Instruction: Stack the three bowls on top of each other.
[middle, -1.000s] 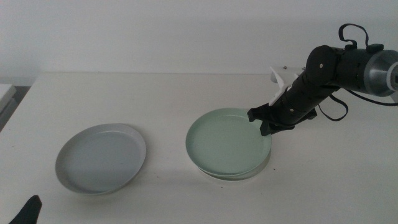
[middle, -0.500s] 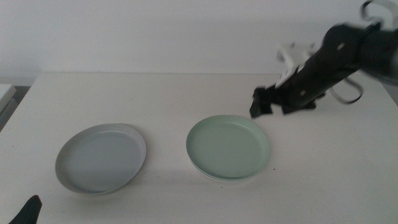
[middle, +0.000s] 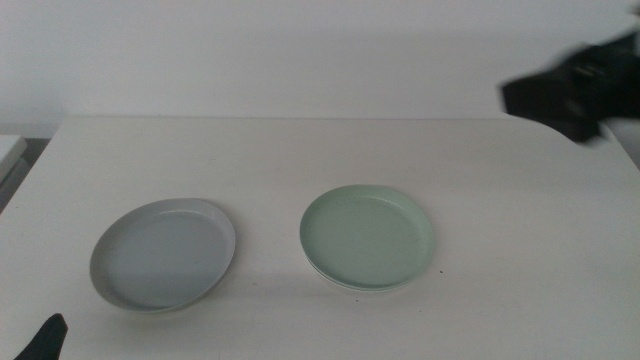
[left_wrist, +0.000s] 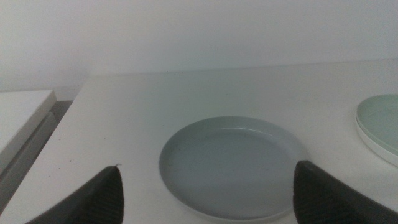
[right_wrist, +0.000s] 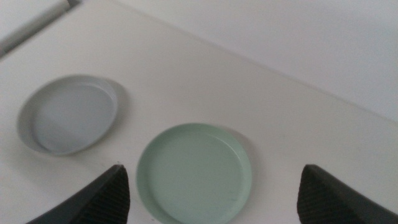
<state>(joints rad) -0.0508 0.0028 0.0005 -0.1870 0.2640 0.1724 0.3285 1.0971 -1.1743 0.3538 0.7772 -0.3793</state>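
Two bowls, grey-blue bowl (middle: 163, 254) and mint bowl (middle: 367, 235), sit apart mid-table; both grippers, right gripper (right_wrist: 211, 193) and left gripper (left_wrist: 208, 193), gape empty

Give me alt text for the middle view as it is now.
A mint bowl sits stacked on a white bowl at table centre, with a grey-blue bowl apart on the left. The right pincer is a dark blur at the upper right edge, clear of both; the left pincer's tip shows bottom left.
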